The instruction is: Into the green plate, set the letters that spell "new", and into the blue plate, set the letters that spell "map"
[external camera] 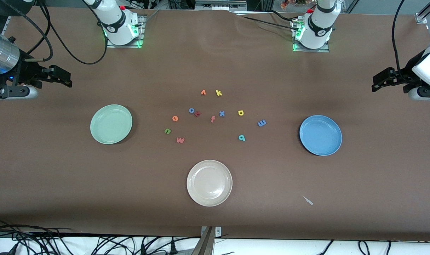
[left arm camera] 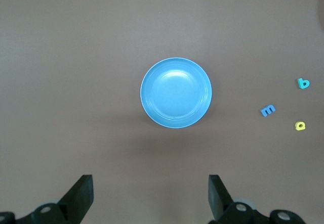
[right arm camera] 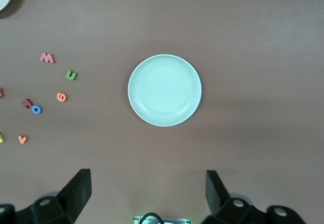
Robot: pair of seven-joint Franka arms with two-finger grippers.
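Nearest the camera, a beige-white plate point(external camera: 209, 182) sits empty on the brown surface point(external camera: 59, 184), with a small pale scrap point(external camera: 308, 200) lying toward the left arm's end.

Farther back, two plates and the letters share the middle band. At the right arm's end lies the pale green plate point(external camera: 111, 124), empty. At the left arm's end lies the blue plate point(external camera: 320, 135), also empty. Between them the foam letters are scattered, all flat and apart from one another.

For "new": the salmon w point(external camera: 180, 140) is nearest the camera, the green n point(external camera: 167, 131) just beside it, the orange e point(external camera: 175, 118) a little farther. For "map": the teal p point(external camera: 241, 137), then the blue m point(external camera: 261, 123), then the yellow a point(external camera: 240, 113).

Farther still lie a blue o point(external camera: 191, 110), a dark red letter point(external camera: 197, 113), a salmon f point(external camera: 212, 119), a blue x point(external camera: 222, 113), an orange v point(external camera: 203, 92) and a yellow k point(external camera: 218, 93).

Both arms wait at the surface's ends. The left gripper point(left arm camera: 151, 196) hangs high over the blue plate, jaws wide open and empty. The right gripper point(right arm camera: 148, 193) hangs high over the green plate, likewise open and empty.

These letters look light, soft and thin, so they likely squash rather than break. A pinch across a letter's outer edges, low to the surface, seems best; a light piece may slide or cling to a finger.
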